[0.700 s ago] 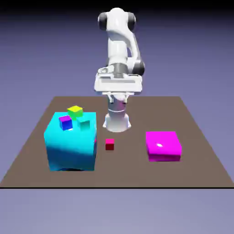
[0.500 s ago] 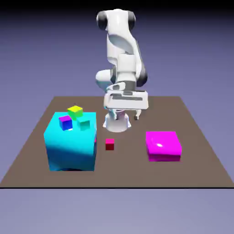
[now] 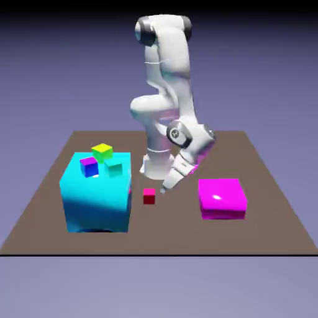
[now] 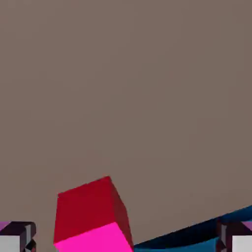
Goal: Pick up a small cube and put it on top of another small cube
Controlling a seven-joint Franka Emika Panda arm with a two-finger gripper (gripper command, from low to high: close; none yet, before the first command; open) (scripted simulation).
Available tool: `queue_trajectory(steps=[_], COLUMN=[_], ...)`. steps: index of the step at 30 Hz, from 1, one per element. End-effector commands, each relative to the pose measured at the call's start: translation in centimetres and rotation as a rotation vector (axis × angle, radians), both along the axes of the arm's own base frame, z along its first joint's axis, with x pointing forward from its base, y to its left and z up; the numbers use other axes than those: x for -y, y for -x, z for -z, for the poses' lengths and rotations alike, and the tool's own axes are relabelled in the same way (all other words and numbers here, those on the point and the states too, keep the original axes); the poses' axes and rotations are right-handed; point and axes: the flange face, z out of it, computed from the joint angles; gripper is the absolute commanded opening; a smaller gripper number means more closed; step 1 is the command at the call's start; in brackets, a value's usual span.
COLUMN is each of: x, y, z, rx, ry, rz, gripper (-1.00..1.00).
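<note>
Gripper [image 3: 163, 190] tilted with fingers spread and empty, red cube [image 3: 149, 196] just beside it near mid-frame in the exterior view; if I close at this slant, I could clip a corner and skid it toward the cyan block [image 3: 98, 202].

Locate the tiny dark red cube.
In the exterior view, the tiny dark red cube sits on the brown table, between the big cyan block and the open white gripper.
</note>
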Motion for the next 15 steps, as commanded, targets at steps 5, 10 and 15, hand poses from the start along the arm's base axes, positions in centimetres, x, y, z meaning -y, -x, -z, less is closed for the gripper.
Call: queue_trajectory(steps=[5, 10, 15], x=[1.5, 4.3, 3.5], y=[1.6, 1.6, 1.4], z=[2.3, 6.2, 5.2], rx=[-0.077, -0.077, -0.075], ry=[0.119, 0.119, 0.121], rz=[-0.125, -0.125, -0.125], gripper=[0.00, 0.00, -1.00])
